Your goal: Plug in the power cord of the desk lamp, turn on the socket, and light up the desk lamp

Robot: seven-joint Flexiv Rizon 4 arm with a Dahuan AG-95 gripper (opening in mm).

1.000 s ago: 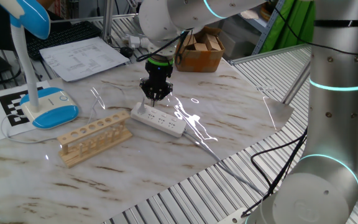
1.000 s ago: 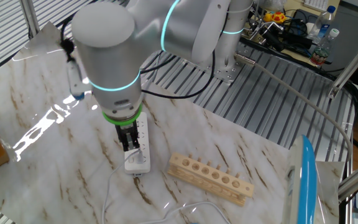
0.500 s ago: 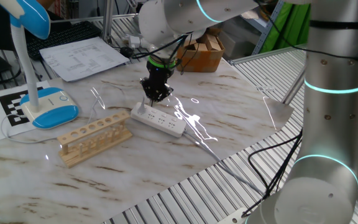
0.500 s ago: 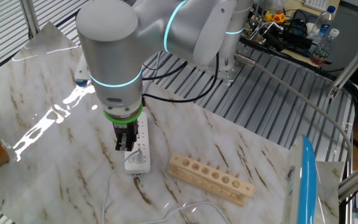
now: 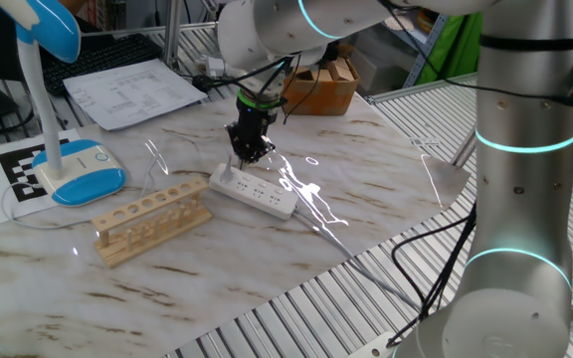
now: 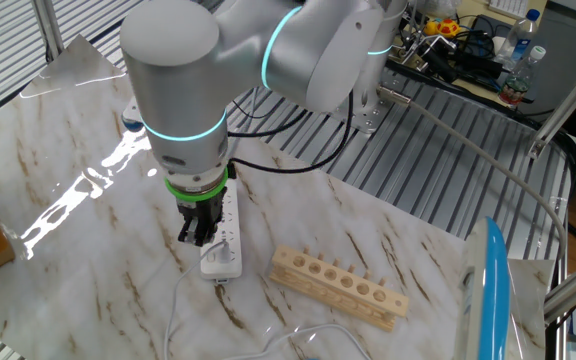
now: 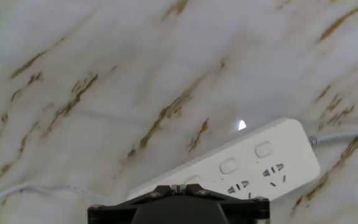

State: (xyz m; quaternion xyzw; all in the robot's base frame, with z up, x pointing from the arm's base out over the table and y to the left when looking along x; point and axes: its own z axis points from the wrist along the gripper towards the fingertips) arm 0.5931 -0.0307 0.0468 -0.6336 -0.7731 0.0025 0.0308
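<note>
The socket, a long white power strip (image 5: pixel 258 190), lies on the marble table and also shows in the other fixed view (image 6: pixel 224 240). My gripper (image 5: pixel 250 151) is shut and empty, its tips just above the strip's end (image 6: pixel 194 234). In the hand view the closed gripper (image 7: pixel 178 186) sits at the bottom edge, with the strip (image 7: pixel 253 163) to its right; two outlets and three switch buttons show, with nothing plugged in them. A thin white power cord (image 7: pixel 36 188) crosses the bottom left. The desk lamp (image 5: pixel 76 167) stands at the far left, its blue head (image 6: pixel 493 295) at the other view's edge.
A wooden rack with a row of holes (image 5: pixel 152 220) lies between lamp and strip, seen also in the other fixed view (image 6: pixel 339 286). Papers (image 5: pixel 139 91) and a cardboard box (image 5: pixel 322 82) sit at the back. Slatted metal panels (image 6: pixel 408 170) border the marble table.
The hand has turned and shifted slightly sideways over the strip's end. The jaws stay shut. The strip, lamp and rack have not moved.
</note>
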